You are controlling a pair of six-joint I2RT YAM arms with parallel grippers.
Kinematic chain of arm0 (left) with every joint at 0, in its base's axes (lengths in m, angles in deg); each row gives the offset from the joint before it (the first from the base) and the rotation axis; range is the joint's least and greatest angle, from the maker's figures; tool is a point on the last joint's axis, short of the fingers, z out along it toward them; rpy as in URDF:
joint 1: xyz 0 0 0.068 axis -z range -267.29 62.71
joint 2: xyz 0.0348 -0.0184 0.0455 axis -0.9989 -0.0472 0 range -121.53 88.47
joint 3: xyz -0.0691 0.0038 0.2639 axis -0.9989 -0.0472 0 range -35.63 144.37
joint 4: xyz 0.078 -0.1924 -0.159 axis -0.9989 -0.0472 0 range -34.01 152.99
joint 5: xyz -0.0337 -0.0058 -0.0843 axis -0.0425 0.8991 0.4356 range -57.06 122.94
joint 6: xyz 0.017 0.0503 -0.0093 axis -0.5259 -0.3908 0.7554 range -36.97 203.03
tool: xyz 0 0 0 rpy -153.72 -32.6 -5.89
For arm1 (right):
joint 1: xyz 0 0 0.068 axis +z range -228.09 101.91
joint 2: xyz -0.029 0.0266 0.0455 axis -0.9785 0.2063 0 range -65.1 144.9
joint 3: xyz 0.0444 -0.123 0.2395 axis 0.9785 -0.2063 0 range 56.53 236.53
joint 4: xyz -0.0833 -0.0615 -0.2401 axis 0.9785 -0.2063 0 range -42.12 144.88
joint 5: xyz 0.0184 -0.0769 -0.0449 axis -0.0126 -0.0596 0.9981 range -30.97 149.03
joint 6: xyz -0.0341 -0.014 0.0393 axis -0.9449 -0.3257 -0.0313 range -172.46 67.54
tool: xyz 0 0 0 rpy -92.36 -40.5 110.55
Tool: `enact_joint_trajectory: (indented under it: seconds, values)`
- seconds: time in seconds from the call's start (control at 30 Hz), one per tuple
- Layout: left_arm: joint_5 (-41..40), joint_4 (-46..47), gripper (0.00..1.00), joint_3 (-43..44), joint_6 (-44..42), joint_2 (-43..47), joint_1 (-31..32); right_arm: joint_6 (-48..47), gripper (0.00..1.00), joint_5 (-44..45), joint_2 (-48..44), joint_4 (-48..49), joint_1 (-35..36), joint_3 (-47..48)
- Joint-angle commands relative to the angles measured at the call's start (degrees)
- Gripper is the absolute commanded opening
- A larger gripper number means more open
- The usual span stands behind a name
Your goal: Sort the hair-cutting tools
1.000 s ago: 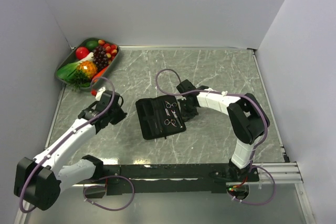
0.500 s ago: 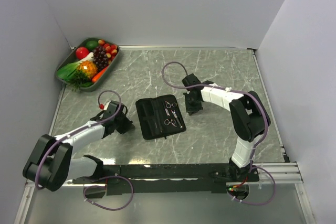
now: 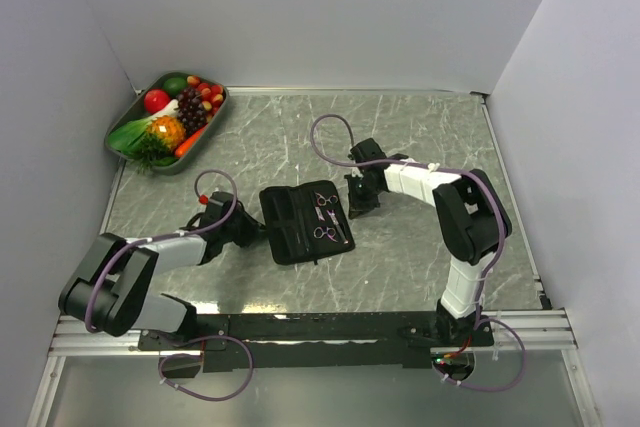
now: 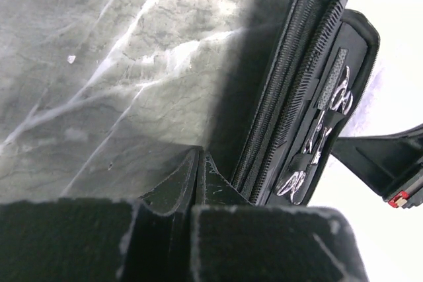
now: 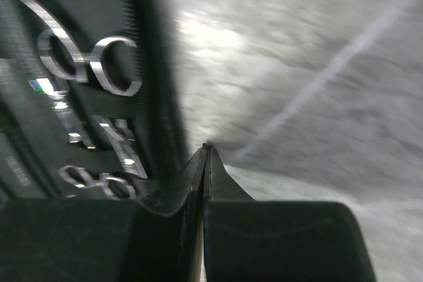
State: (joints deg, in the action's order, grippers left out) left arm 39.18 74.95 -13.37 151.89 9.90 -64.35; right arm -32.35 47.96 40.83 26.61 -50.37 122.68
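Note:
A black zip pouch (image 3: pixel 290 232) lies open in the middle of the table. Two silver scissors (image 3: pixel 327 205) (image 3: pixel 329 235) are strapped in its right half. My left gripper (image 3: pixel 247 232) is shut and low on the table at the pouch's left edge. In the left wrist view its closed tips (image 4: pixel 199 158) rest beside the zipper edge of the pouch (image 4: pixel 291 97), with the scissors (image 4: pixel 324 130) beyond. My right gripper (image 3: pixel 354 207) is shut at the pouch's right edge. Its closed tips (image 5: pixel 207 148) sit just beside the zipper, with the scissor rings (image 5: pixel 112 64) to the left.
A metal tray (image 3: pixel 215 117) with toy fruit and vegetables stands at the far left corner. Grey walls close in the table at the back and on both sides. The right arm's link (image 4: pixel 386 163) shows past the pouch in the left wrist view.
The left arm has swung down and right until its shut gripper reached the pouch's left edge. The right gripper shifted slightly along the pouch's right edge. The pouch has barely moved.

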Motion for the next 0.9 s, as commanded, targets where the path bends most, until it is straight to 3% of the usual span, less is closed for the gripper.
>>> enact_joint_trajectory:
  seconds: [0.0, 0.23, 0.53, 0.87]
  values:
    - [1.4, 3.5, 0.01, -0.82, -2.06, 3.05, 0.0, -0.78, 0.0, -11.24, 3.23, 8.58, 1.28, -2.42]
    - [4.92, 2.62, 0.01, 4.54, -4.43, 5.53, 0.09, 0.09, 0.0, -14.33, 3.06, 11.48, 3.21, -4.97]
    - [9.49, 5.17, 0.01, 11.31, -5.4, -2.46, 1.58, 0.97, 0.0, -16.79, 3.32, 13.07, 5.06, -6.91]
    - [8.88, 8.07, 0.01, 15.09, -3.91, -13.01, 8.25, 0.54, 0.0, -15.21, 2.71, 12.28, 5.76, -8.23]
